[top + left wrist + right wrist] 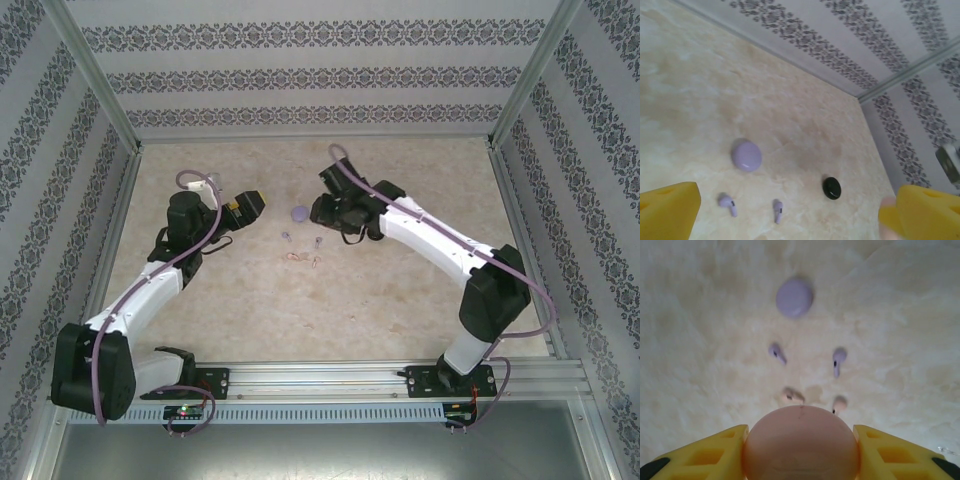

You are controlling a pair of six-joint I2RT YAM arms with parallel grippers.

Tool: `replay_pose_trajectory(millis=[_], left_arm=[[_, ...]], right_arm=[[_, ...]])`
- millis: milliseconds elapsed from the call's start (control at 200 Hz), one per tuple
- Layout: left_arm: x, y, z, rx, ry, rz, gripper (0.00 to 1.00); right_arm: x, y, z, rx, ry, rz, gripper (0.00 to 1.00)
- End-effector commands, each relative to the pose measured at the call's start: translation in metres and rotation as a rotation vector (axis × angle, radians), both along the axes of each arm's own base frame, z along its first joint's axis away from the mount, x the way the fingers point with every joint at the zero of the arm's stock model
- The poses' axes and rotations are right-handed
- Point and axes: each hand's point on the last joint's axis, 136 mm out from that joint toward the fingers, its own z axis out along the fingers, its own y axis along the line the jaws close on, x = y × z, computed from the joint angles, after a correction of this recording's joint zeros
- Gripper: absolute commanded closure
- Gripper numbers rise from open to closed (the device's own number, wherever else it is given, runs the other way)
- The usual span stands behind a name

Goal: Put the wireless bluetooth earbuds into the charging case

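My right gripper [800,434] is shut on a round pink charging case [801,452], held above the table. Below it lie two pink earbuds [791,395] [839,403], and beyond them two lilac earbuds [776,352] [838,359] and a shut lilac case [795,297]. In the top view the lilac case [298,211] sits between my left gripper [250,205] and right gripper [325,212], with the earbuds [318,241] nearer the arms. My left gripper [800,227] stands wide open with nothing between its fingers, looking over the lilac case [746,155] and the lilac earbuds [727,202] [778,210].
A small round black case [831,188] lies shut on the beige table [400,300], right of the lilac earbuds in the left wrist view. Patterned walls [300,80] and a metal frame enclose the table. A rail [330,380] runs along the near edge.
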Motion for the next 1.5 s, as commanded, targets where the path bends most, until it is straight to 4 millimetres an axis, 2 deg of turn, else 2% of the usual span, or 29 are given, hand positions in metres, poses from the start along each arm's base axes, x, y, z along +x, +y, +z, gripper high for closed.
replay_pose_trajectory(millis=[0,150,305,470,784,1184,1494], left_arm=[[-0.004,-0.032,0.028,-0.035,-0.171,-0.146,0.00],[-0.009,-0.059,0.026,-0.054,-0.225,-0.224,0.00],[-0.012,-0.081,0.022,-0.070,-0.248,-0.283,0.02],[-0.009,-0.101,0.017,-0.095,-0.249,-0.343,0.10],[0.000,-0.125,0.015,-0.151,-0.258,-0.421,0.31],[0.009,-0.149,0.015,-0.180,-0.264,-0.465,0.38],[0.016,-0.152,0.015,-0.196,-0.271,-0.455,0.52]], right_arm=[[0.014,0.001,0.019,0.162,-0.002,-0.131,0.63],[0.029,0.002,0.035,0.309,0.002,-0.263,0.63],[0.035,0.004,0.039,0.432,0.034,-0.404,0.64],[0.039,0.006,0.045,0.483,0.039,-0.454,0.64],[0.037,0.014,0.049,0.502,0.043,-0.440,0.63],[0.034,0.023,0.053,0.517,0.046,-0.410,0.63],[0.031,0.024,0.052,0.523,0.049,-0.404,0.63]])
